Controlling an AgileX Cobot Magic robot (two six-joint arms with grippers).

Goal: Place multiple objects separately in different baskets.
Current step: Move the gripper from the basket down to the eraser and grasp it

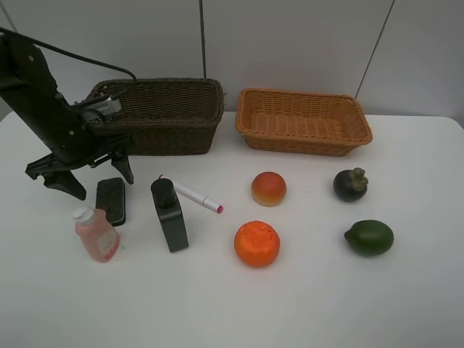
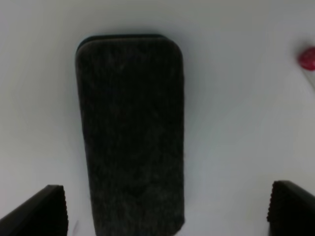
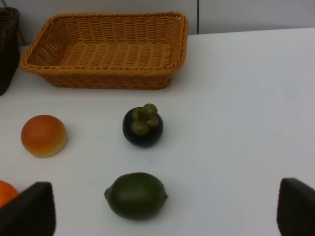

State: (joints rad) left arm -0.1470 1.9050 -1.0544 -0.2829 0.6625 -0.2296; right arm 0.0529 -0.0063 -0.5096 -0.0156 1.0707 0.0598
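White tabletop before a pale panelled wall holds two wicker baskets, dark brown basket [image 1: 163,136] and orange-tan basket [image 1: 304,143], plus eight loose items. At left, the left gripper [image 1: 93,176] tilts downward with its fingers spread wide, the black eraser [image 1: 111,201] lying flat between their tips, while the pink bottle [image 1: 96,235], black bottle [image 1: 170,215] and marker [image 1: 192,195] sit near, outside them. The right gripper [image 3: 162,209], fingers likewise wide apart, faces four fruits ahead of its tips: orange [image 3: 6,192], peach-coloured fruit [image 3: 43,135], green fruit [image 3: 136,195], mangosteen [image 3: 142,127].

At table [image 1: 406,304] back sit left basket [image 1: 163,116] and right basket [image 1: 303,121]; eraser [image 1: 111,201], marker [image 1: 192,194] lie before the left, peach [image 1: 268,188], orange [image 1: 257,243], mangosteen [image 1: 350,185], lime [image 1: 368,237] before the right.
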